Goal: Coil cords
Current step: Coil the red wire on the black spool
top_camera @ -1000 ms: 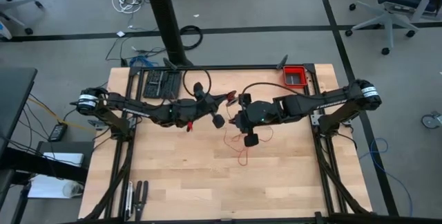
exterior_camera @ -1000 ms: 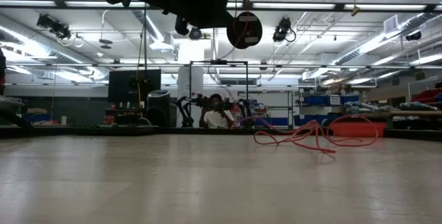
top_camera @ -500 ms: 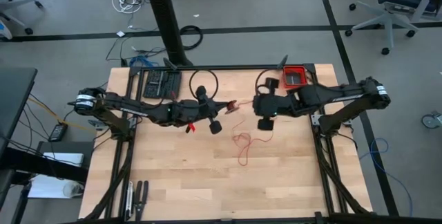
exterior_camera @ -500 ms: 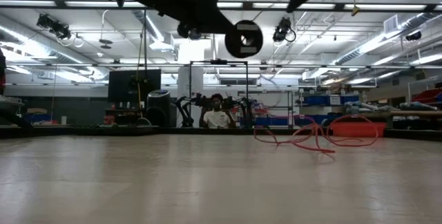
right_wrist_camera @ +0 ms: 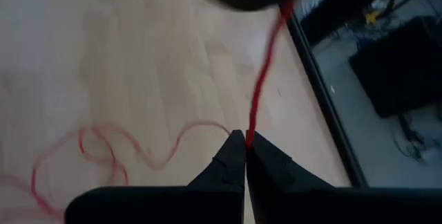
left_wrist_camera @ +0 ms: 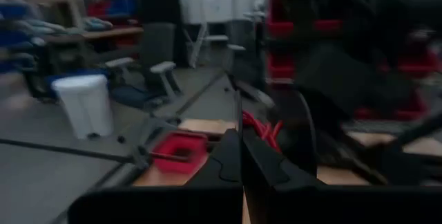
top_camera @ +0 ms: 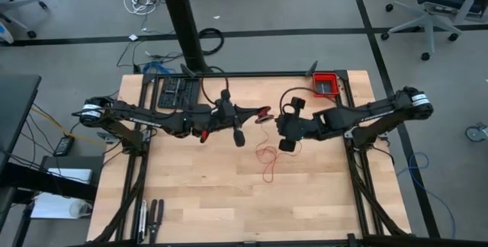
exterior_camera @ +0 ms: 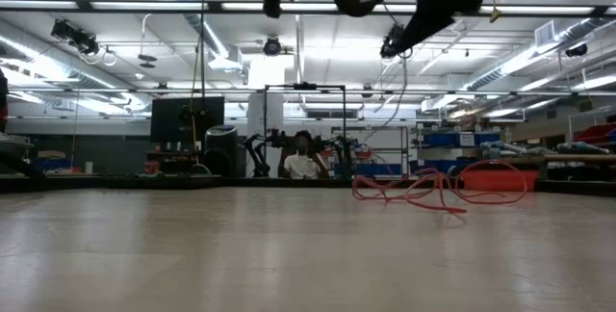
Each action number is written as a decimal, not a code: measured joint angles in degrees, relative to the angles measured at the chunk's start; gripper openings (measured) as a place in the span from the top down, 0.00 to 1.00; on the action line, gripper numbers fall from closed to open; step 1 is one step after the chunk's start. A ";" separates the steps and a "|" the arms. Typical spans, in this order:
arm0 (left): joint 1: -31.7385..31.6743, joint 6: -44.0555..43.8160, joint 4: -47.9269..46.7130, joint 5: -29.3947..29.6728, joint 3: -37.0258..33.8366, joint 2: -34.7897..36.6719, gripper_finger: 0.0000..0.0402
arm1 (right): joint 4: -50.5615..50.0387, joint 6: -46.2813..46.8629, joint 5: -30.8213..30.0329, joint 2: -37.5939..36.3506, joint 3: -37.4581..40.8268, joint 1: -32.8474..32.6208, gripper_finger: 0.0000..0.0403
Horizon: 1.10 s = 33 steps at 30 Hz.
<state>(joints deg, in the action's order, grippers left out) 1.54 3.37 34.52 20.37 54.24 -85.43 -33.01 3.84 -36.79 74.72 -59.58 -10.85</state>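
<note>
From above, the red cord (top_camera: 266,158) lies loose on the table (top_camera: 198,201), under the 2 arms. The left gripper (top_camera: 263,115) pinches the cord's spool. In the right wrist view, the right gripper (right_wrist_camera: 246,140) pinches the cord, which runs straight away.

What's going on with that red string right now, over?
Left end effector shut on red cord's spool. Right end effector shut on the strand; the rest trails loose on table. Nothing in the way.

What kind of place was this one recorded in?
Most likely a robotics lab or workshop: office chairs on a grey floor around the wooden table, shelves of storage bins, and a person seated behind.
</note>
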 joint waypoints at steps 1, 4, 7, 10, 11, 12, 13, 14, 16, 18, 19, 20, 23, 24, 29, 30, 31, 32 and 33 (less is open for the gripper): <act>0.08 0.97 0.90 0.89 0.00 -0.02 1.00 | 4.19 -0.58 -0.33 -0.32 2.17 -0.06 1.00; 0.13 2.28 3.73 2.30 -0.02 -0.29 1.00 | 20.30 -3.17 -0.49 -0.77 8.75 -0.05 1.00; 0.18 2.40 6.83 2.78 -0.02 -0.80 1.00 | 36.67 -7.39 -0.40 0.06 14.16 0.11 1.00; 0.18 2.39 9.29 3.45 -0.02 -2.11 1.00 | 48.63 -11.21 0.12 0.95 17.22 0.61 1.00; 0.23 2.33 9.59 3.59 0.00 -2.59 1.00 | 51.29 -12.06 0.63 1.39 17.34 0.91 1.00; 0.27 2.16 9.96 3.86 0.00 -3.37 1.00 | 51.89 -12.87 0.69 1.41 17.44 1.13 1.00; 0.30 2.02 10.58 3.93 0.02 -4.28 1.00 | 52.54 -13.87 0.82 1.37 17.48 1.35 1.00; 0.40 1.99 10.79 4.16 0.04 -5.01 1.00 | 52.78 -14.91 1.27 1.37 17.15 1.57 0.99; 0.69 2.00 11.83 4.75 0.00 -6.02 1.00 | 52.00 -15.58 1.57 1.37 16.89 1.71 0.97; 0.78 2.44 13.51 4.93 0.00 -6.47 1.00 | 52.20 -15.53 1.99 1.23 16.77 1.54 0.92; 0.79 2.64 13.76 4.88 0.02 -6.50 1.00 | 52.18 -15.23 2.21 1.13 16.77 1.46 0.89; 0.79 2.96 13.89 4.83 0.02 -6.51 1.00 | 52.02 -14.73 2.56 1.13 16.77 1.32 0.86; 0.99 4.48 13.72 4.63 -0.04 -6.61 1.00 | 49.34 -13.11 2.67 0.18 16.75 -0.10 0.78; 1.14 5.03 13.69 4.51 -0.04 -6.62 1.00 | 47.98 -12.87 2.78 -0.41 16.73 -0.76 0.76; 1.89 6.48 11.68 4.23 -0.10 -6.62 1.00 | 34.24 -7.32 3.16 -5.68 16.68 -3.51 0.72; 1.99 6.80 10.96 4.15 -0.11 -6.62 1.00 | 31.06 -5.82 3.08 -6.99 16.68 -3.76 0.72; 2.18 6.99 10.34 4.05 -0.11 -6.62 1.00 | 27.77 -4.32 3.06 -8.41 16.68 -3.80 0.72; 2.29 7.00 9.76 3.95 -0.12 -6.62 1.00 | 24.34 -2.97 3.12 -10.01 16.68 -3.80 0.73; 2.32 7.03 9.45 3.47 -0.13 -6.62 1.00 | 21.94 -2.36 3.28 -11.38 16.68 -3.80 0.73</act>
<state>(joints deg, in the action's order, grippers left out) 3.86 10.39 43.97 23.84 54.11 -92.05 -11.07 1.49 -33.50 63.34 -42.89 -14.66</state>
